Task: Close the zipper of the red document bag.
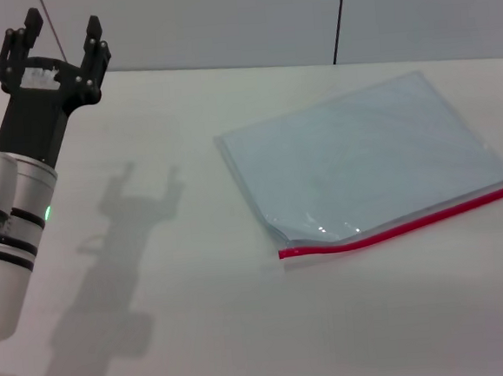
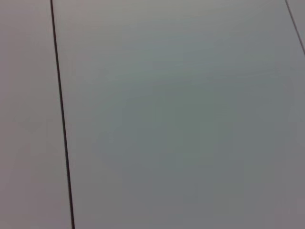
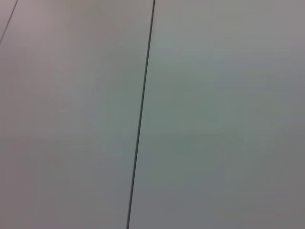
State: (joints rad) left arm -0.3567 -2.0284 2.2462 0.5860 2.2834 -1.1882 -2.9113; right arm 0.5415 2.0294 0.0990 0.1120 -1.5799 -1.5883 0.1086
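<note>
The red document bag (image 1: pixel 367 157) lies flat on the white table at the right of the head view, a translucent pale blue-grey pouch turned at an angle. Its zipper (image 1: pixel 403 226), a thin bright red strip, runs along the long edge nearest me. My left gripper (image 1: pixel 60 42) is raised at the far left, well away from the bag, pointing up with its fingers open and nothing between them. The right gripper is out of view. Both wrist views show only grey wall panels.
The white table (image 1: pixel 184 333) spreads around the bag. A grey panelled wall (image 1: pixel 221 20) with dark vertical seams stands behind the table's far edge. The left arm's shadow falls on the table between the arm and the bag.
</note>
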